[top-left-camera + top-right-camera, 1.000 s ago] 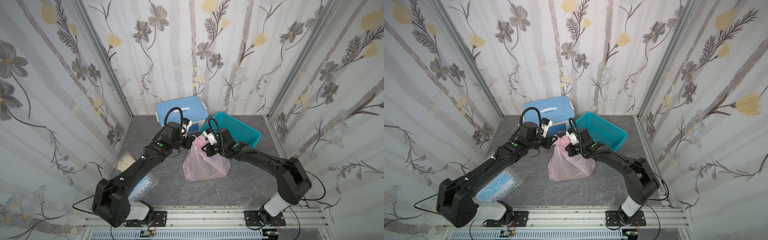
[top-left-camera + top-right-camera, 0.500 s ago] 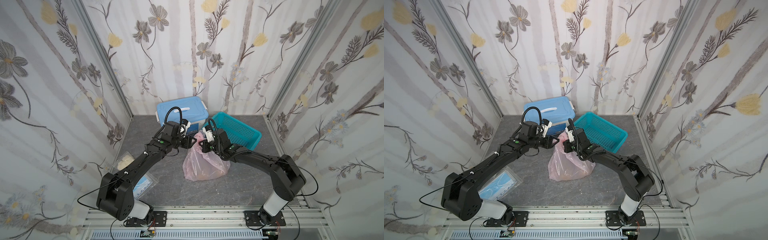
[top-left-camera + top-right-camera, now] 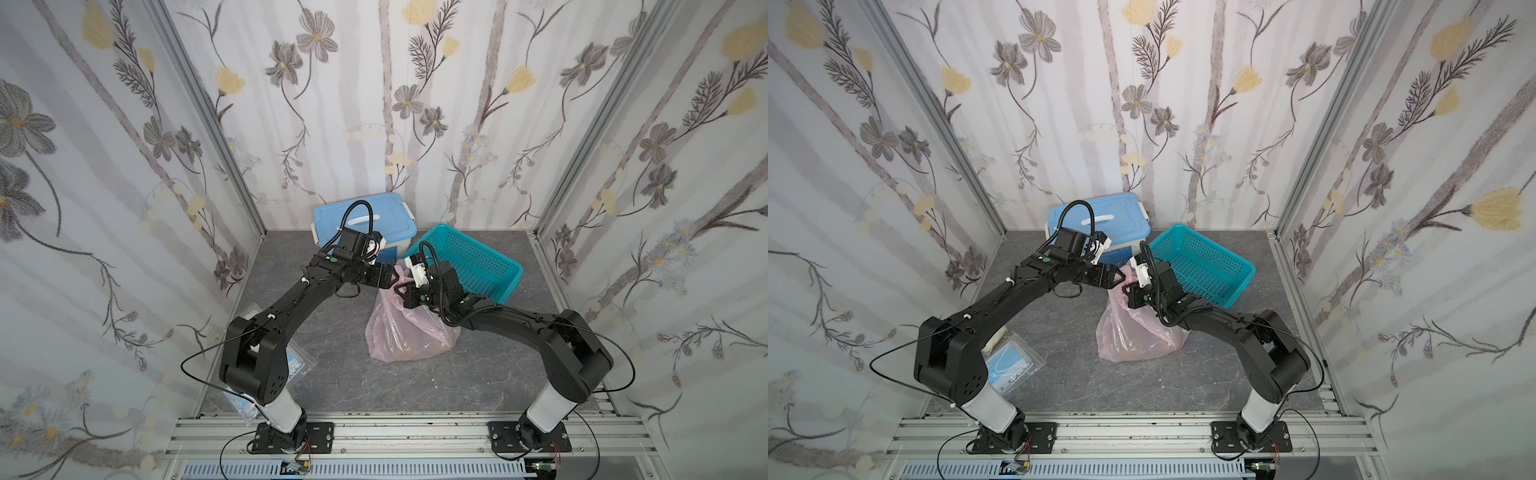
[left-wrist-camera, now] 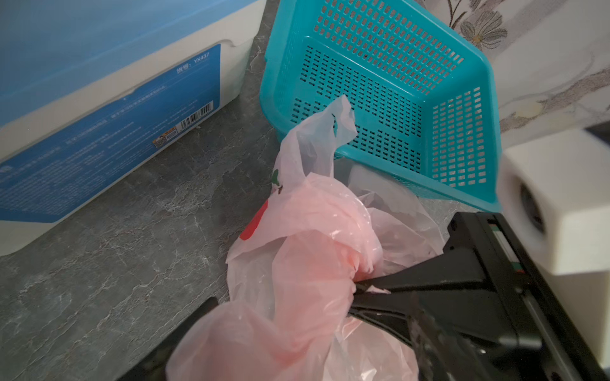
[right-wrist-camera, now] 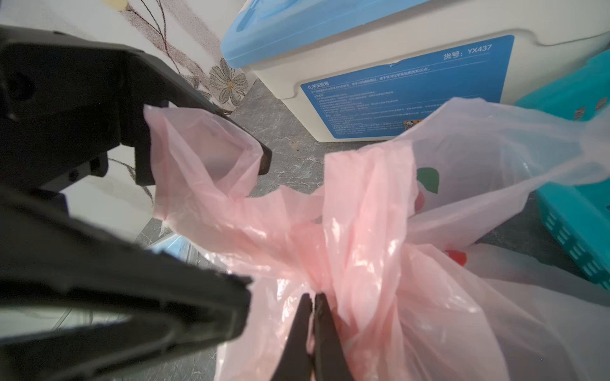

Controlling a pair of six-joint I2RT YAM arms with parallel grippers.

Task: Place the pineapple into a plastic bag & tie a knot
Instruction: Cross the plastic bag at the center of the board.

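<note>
1. The plastic bag (image 3: pixel 409 332) is sitting on the desk (image 3: pixel 340 386), just beside the basket (image 3: pixel 469 262)
2. The right jaws are clamping its twisted neck (image 5: pixel 330 264)
3. The left jaws are gaping apart, one handle loop (image 5: pixel 198 148) draping between them, nearer this arm

Plastic bag (image 3: pixel 409 332) sits ctr, w/ box (image 3: pixel 386 216) & basket (image 3: pixel 478 262) just behind.
</note>
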